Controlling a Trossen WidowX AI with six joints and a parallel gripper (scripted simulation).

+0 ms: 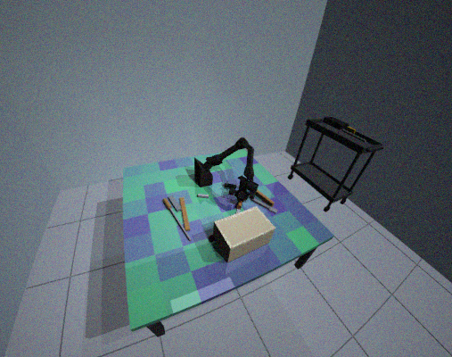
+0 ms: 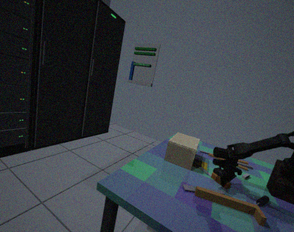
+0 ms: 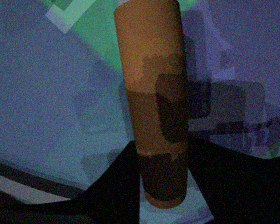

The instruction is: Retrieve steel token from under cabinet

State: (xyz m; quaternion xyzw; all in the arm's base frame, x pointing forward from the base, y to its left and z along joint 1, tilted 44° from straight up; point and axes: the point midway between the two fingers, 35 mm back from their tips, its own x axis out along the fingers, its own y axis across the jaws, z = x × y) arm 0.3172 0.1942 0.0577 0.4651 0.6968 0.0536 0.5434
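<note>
- The black gripper [image 1: 241,197] [image 2: 225,182] [image 3: 157,141] is closing its fingers around an orange handle [image 1: 239,205] [image 2: 217,177] [image 3: 153,65]; in the wrist view the handle is running from the top edge, right of centre, down between the two dark fingers at lower centre.
- The arm [image 1: 250,162] [image 2: 253,145] is bending over the table [image 1: 144,290] [image 2: 163,181], its gripper hanging right of centre in the top view and at lower right in the exterior view.
- Near the gripper, the pale cabinet [image 1: 243,229] [image 2: 181,151] is standing below centre in the top view; where the steel token is lying cannot be told.
- A bent orange-handled tool [image 1: 264,197] [image 2: 225,199] is lying just right of the gripper in the top view; in the exterior view it is crossing the lower right.
- A small pale piece [image 1: 202,195] [image 2: 246,176] is resting left of the gripper in the top view; farther left, a straight orange handle [image 1: 184,215] and a thin rod [image 1: 181,227] are lying near each other.
- A black cart [image 1: 365,145] is standing at the right of the top view.
</note>
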